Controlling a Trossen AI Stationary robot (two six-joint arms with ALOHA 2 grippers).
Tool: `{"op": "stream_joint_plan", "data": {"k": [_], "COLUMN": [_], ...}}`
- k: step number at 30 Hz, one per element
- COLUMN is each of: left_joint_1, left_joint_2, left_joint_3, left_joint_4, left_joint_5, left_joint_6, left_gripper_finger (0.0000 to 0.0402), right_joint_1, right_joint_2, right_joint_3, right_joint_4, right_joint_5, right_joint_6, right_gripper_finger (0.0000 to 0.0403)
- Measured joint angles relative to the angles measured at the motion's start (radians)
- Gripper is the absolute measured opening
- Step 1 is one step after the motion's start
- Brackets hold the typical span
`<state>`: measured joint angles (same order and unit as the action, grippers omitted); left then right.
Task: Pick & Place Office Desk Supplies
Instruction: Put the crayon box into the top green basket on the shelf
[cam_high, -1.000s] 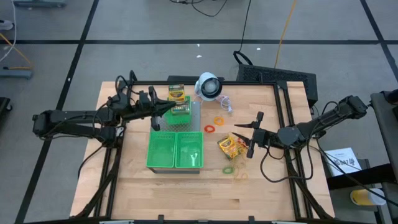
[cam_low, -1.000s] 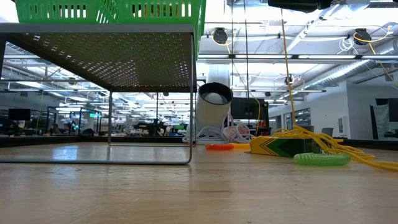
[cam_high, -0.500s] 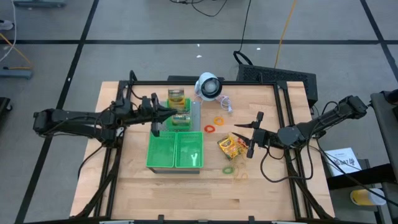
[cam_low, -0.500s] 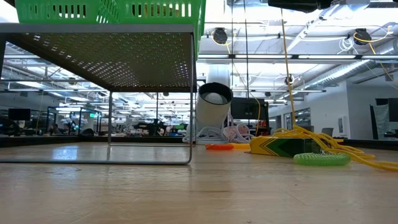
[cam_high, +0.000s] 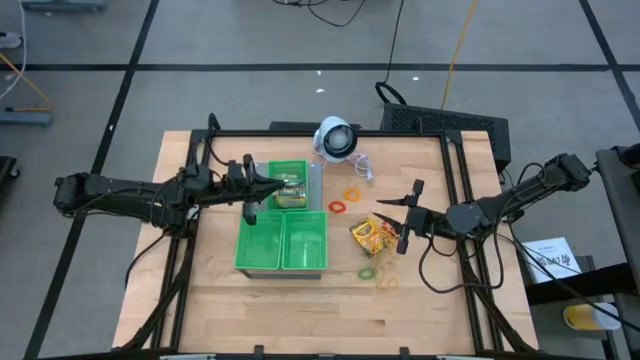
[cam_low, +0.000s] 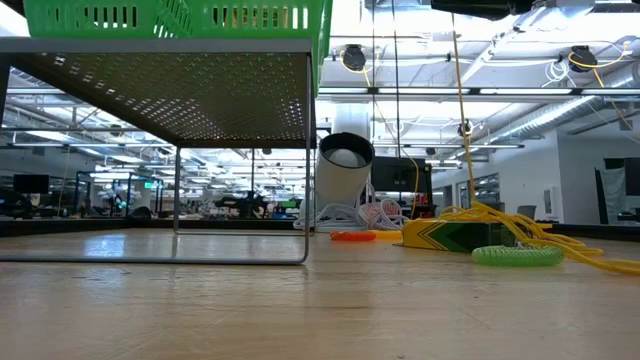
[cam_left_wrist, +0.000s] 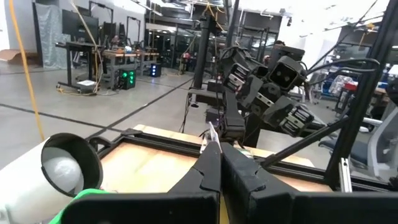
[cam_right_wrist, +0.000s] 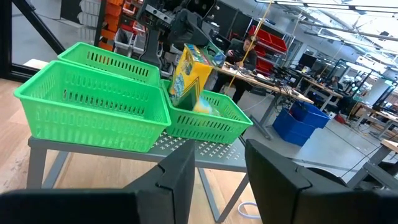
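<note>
My left gripper (cam_high: 272, 184) is over the small far green tray (cam_high: 300, 166) and is shut on a yellow-and-green crayon box (cam_right_wrist: 188, 73), which stands tilted in that tray. A second crayon box (cam_right_wrist: 203, 106) lies in the same tray. The third crayon box (cam_high: 369, 235) lies flat on the table, and my open right gripper (cam_high: 398, 218) hovers just right of it. Red and orange rubber bands (cam_high: 343, 200) lie far of that box. A green band (cam_high: 368, 272) and a tan band (cam_high: 386, 283) lie near of it. My left gripper has the crayon box by its upper end (cam_right_wrist: 185, 50), pinched between the two fingers, which come level from the table's left. The box hangs tilted below the fingers, its lower end down inside the small tray. Whether that end rests on the tray floor is hidden by the tray wall.
Two larger green trays (cam_high: 282, 242) sit side by side on a grey perforated stand (cam_low: 170, 95), near of the small tray. A white round device (cam_high: 335, 138) with a cord stands at the far edge. Bare wood lies along the near edge.
My left gripper has brought the held crayon box down and toward the near edge, from beyond the small tray's far rim into that tray. The box has turned from label-up to tilted on end. My right arm has kept still.
</note>
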<state>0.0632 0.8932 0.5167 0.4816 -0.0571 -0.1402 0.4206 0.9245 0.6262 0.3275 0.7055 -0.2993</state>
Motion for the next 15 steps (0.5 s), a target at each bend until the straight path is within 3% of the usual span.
{"op": "stream_joint_plan", "data": {"k": [6,15], "left_joint_1": [0.001,-0.010], "left_joint_2": [0.000,0.000], "left_joint_3": [0.000,0.000], "left_joint_4": [-0.006,0.032], "left_joint_5": [-0.055,-0.022], "left_joint_6": [0.014,-0.003], "left_gripper_finger": [0.0000,0.0000], "right_joint_1": [0.000,0.000], "right_joint_2": [0.000,0.000], "right_joint_3": [0.000,0.000], "right_joint_4": [0.000,-0.003], "right_joint_5": [0.000,0.000], "right_joint_6": [0.000,0.000], "right_gripper_finger": [0.0130,0.0130]}}
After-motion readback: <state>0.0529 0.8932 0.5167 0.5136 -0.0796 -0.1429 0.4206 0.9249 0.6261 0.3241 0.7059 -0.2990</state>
